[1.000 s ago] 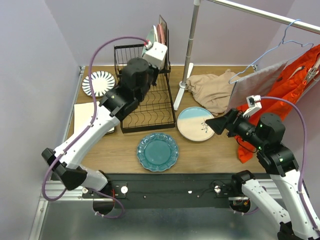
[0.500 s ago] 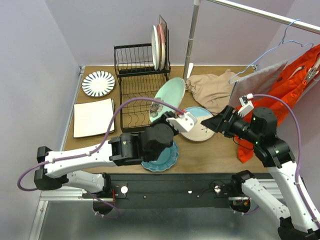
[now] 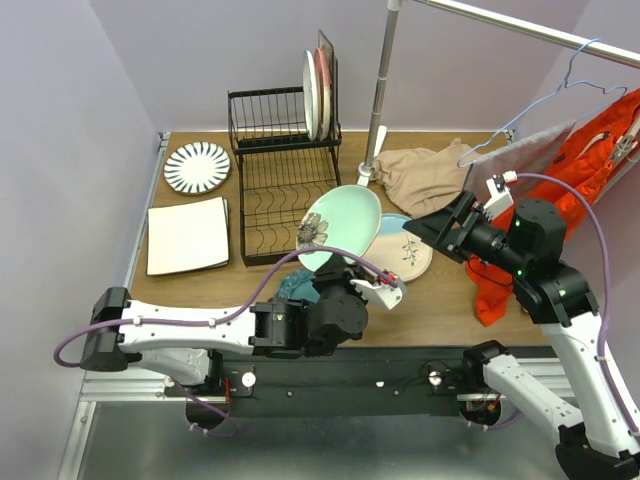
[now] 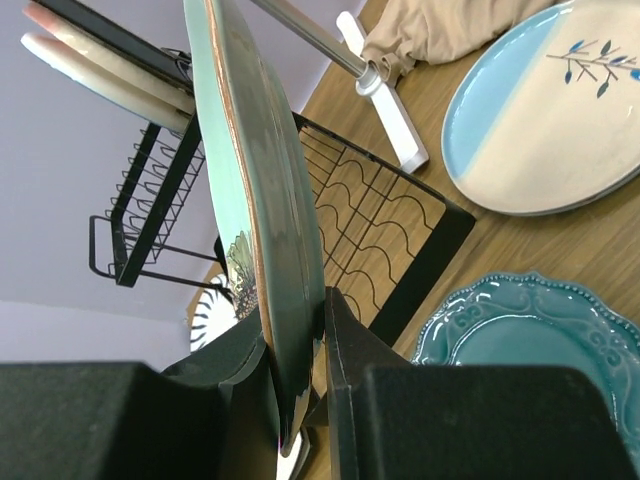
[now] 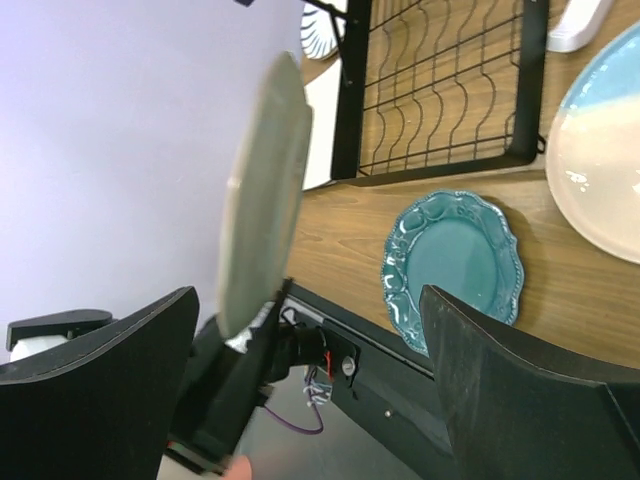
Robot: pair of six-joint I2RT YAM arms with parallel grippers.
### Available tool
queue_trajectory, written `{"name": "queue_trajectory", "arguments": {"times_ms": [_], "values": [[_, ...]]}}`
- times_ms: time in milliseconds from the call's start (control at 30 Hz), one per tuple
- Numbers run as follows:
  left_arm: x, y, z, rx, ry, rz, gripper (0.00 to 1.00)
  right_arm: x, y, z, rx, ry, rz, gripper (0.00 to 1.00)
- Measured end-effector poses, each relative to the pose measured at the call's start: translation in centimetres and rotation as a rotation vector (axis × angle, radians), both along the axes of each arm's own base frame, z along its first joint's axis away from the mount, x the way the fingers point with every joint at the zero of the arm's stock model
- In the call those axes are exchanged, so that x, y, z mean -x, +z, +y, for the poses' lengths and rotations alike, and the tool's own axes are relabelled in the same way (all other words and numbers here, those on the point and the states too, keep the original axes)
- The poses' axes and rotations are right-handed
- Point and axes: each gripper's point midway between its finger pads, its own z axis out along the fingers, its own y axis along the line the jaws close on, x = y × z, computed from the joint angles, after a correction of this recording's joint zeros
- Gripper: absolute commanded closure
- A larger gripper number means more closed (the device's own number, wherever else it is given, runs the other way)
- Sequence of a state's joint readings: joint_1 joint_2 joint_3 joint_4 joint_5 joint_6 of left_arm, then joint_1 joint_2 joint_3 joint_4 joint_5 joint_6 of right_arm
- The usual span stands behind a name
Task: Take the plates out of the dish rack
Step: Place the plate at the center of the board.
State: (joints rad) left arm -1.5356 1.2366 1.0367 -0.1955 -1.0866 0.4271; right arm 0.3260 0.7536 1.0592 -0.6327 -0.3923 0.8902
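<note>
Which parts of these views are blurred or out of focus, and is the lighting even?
Right wrist: the pale green plate looks soft-edged, the teal plate sharp. Left wrist: the left gripper's fingers are dark and featureless. Top external: evenly lit, sharp throughout.

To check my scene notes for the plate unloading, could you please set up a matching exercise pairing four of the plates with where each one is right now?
Things:
1. pale green floral plate
2. striped plate
3. scalloped teal plate
4. pink-edged plate

Places:
A. flat at the far left corner of the table
B. standing on edge in the upper basket of the dish rack
C. clamped by its rim in the left end effector
D. flat on the table in front of the rack

Pairs: 1-C, 2-A, 3-D, 4-B
</note>
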Motion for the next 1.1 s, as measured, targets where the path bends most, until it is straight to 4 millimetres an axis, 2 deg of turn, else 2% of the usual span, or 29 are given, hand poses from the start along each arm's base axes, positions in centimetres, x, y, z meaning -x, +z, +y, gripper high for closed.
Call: {"name": "queue_trajectory", "arguments": {"times_ms": [100,267,467,600,733,767,800,867,933,967,1033,1100], "values": [[-0.2,-1.0,-0.6,-0.041,0.007,-0.014,1.0,-0.5,0.6,0.6,-0.004,0.029,-0.009,0.0],[-0.3,-2.2,-1.9,-0.107,-0.003,-0.036,1.0,-1.3,-0.7,1.5,0.009,0.072,0.041,0.01],[-0.3,-2.4,-3.0,-0.121,-0.028,-0.05,1.0,-1.8,-1.5,2.2,0.009,0.112,0.051,0.08],[-0.3,-1.7,-3.8,-0.108,-0.049,-0.074,1.0,-2.2,-3.4,3.0,0.01,0.159,0.091,0.14],[-0.4,-1.9,-4.6,-0.137,-0.057,-0.101,1.0,-2.8,-6.0,3.8,0.016,0.202,0.17,0.26],[-0.4,-2.3,-4.9,-0.156,-0.06,-0.104,1.0,-2.9,-6.4,3.8,0.017,0.204,0.181,0.37],[-0.4,-2.5,-5.0,-0.168,-0.062,-0.106,1.0,-2.9,-6.8,3.9,0.018,0.209,0.187,0.42],[-0.4,-3.1,-5.3,-0.193,-0.073,-0.108,1.0,-2.9,-6.9,3.9,0.017,0.213,0.186,0.56],[-0.4,-3.1,-5.3,-0.206,-0.076,-0.112,1.0,-2.8,-6.9,4.0,0.011,0.22,0.182,0.66],[-0.4,-3.2,-5.4,-0.218,-0.083,-0.115,1.0,-2.8,-6.9,4.1,0.0,0.224,0.182,0.75],[-0.4,-3.5,-5.5,-0.246,-0.091,-0.119,1.0,-2.7,-6.9,4.2,-0.009,0.227,0.171,0.82],[-0.4,-3.8,-5.6,-0.28,-0.098,-0.129,1.0,-2.5,-7.3,4.2,-0.03,0.215,0.203,0.94]]}}
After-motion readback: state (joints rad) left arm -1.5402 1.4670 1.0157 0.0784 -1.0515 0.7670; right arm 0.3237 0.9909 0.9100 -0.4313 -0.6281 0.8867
